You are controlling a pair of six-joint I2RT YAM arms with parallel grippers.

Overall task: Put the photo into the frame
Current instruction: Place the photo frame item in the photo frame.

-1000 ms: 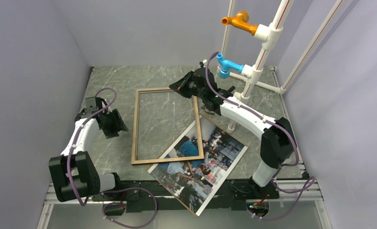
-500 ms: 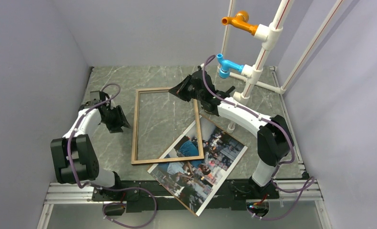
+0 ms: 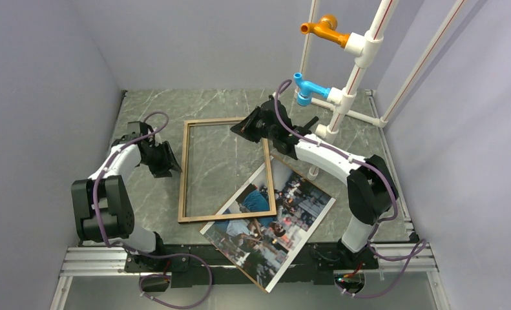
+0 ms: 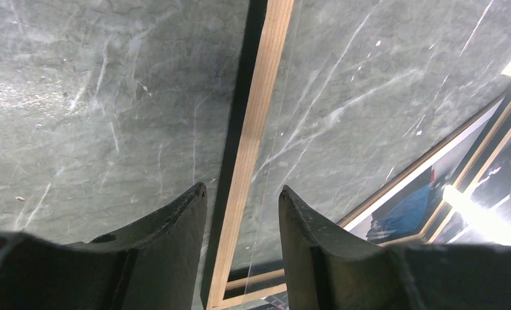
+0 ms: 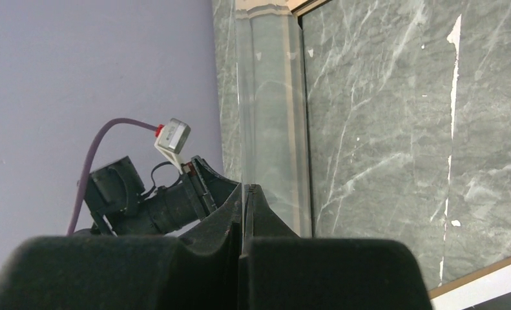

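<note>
The frame (image 3: 185, 174) lies flat on the marble table, wood side up, and its near right corner overlaps the photo (image 3: 285, 213). The photo lies face up and askew, with one corner past the table's near edge. My right gripper (image 3: 238, 126) hovers at the frame's far right corner, shut on the edge of a clear pane (image 5: 265, 97) that reaches across the frame. My left gripper (image 3: 167, 161) stands open just above the frame's left rail (image 4: 256, 123). In the left wrist view the rail runs between the fingers (image 4: 181, 219), which do not touch it, and the photo (image 4: 401, 206) shows at lower right.
A white pipe rack (image 3: 353, 71) with an orange and a blue fitting stands at the back right, close behind the right arm. Grey walls close in three sides. A thin brown edge (image 3: 307, 177) shows along the photo's far side. The left arm (image 5: 149, 200) appears in the right wrist view.
My left gripper has moved right to the frame's left rail and narrowed somewhat. My right gripper has shifted slightly nearer and lower with the pane. Frame and photo have not moved.
</note>
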